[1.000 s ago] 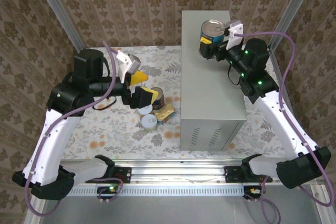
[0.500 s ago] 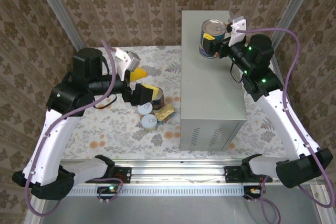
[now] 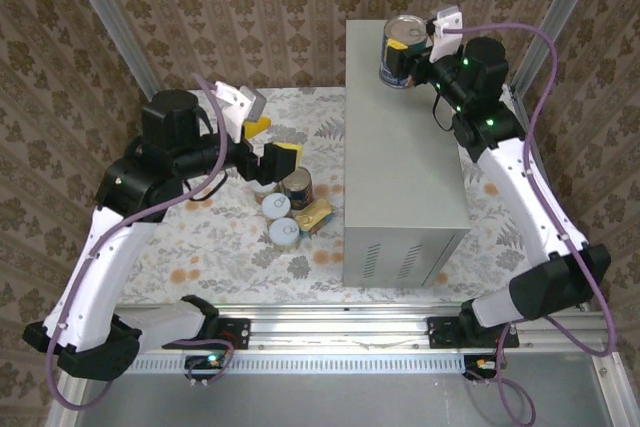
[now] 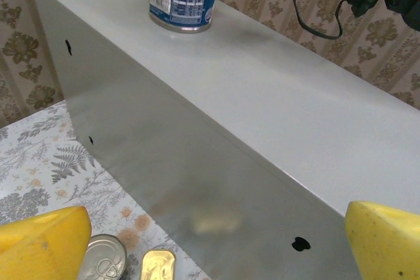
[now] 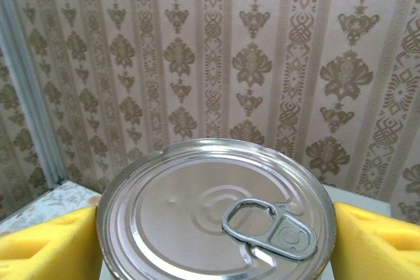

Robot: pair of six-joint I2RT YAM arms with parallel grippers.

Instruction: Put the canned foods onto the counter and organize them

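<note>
Three walls of brown damask wallpaper (image 3: 250, 7) close the space in, with a silvery post (image 3: 105, 17) at the far left corner and another post (image 3: 560, 7) at the far right. The floor (image 3: 200, 247) is a pale sheet printed with grey leaves and orange blooms. On its right half stands one desk (image 3: 400, 167), a tall light grey metal box with vent slots (image 3: 400, 262) on the near face and a plain top.

Tins counted in view: six.
- One blue can (image 3: 403, 47) stands upright at the far end of the desk top.
- On the floor just left of the desk is a close cluster of five: one dark can (image 3: 297, 187), three silver-lidded cans, and one flat gold tin (image 3: 314, 215) lying nearest the desk's side.

Arms: two. The right gripper (image 5: 213, 237) clamps the blue can, with a yellow pad pressed to each side of its lid. The left gripper (image 3: 272, 142) hangs over the cluster, pads spread wide and nothing between them.
</note>
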